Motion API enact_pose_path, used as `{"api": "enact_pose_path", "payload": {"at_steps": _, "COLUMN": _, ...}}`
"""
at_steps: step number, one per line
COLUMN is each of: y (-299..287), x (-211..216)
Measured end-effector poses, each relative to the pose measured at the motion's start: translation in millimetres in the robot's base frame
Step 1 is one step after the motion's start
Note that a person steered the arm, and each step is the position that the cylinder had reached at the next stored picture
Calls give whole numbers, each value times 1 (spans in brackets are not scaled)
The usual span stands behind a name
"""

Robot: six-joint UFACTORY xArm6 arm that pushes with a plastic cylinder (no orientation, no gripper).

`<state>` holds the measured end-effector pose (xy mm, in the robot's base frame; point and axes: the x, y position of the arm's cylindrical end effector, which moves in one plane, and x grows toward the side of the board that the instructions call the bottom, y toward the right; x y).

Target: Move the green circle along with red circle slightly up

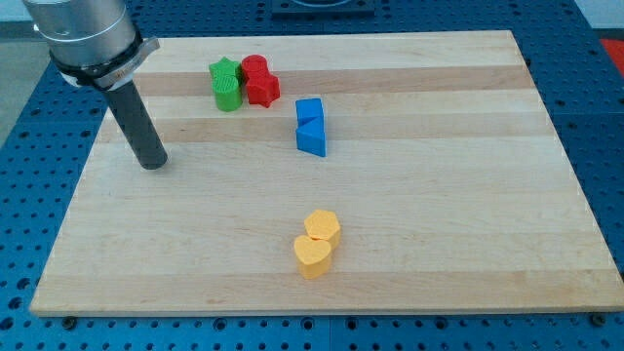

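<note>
Pale matt wood board [439,195]; blocks matt plastic

— Single view only. Looks down at a slant from the board's near long edge, facing across the wooden board [390,195] toward its far edge at the view's top.

— Distance?

— Medium. Whole board in frame, blue perforated table [604,146] showing on both sides and along the bottom. Far edge narrower than near edge, so raised and tilted, not straight overhead.

— Anything cropped?

— Arm housing [83,34] cut off at the view's top left. No second view to compare.
</note>
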<state>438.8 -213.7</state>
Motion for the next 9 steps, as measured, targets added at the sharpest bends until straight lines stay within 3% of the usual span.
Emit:
{"api": "enact_pose_path", "payload": {"at_steps": 3, "y": 70, "x": -46}}
{"api": "enact_pose_path", "payload": {"at_steps": 9, "y": 70, "x": -148}}
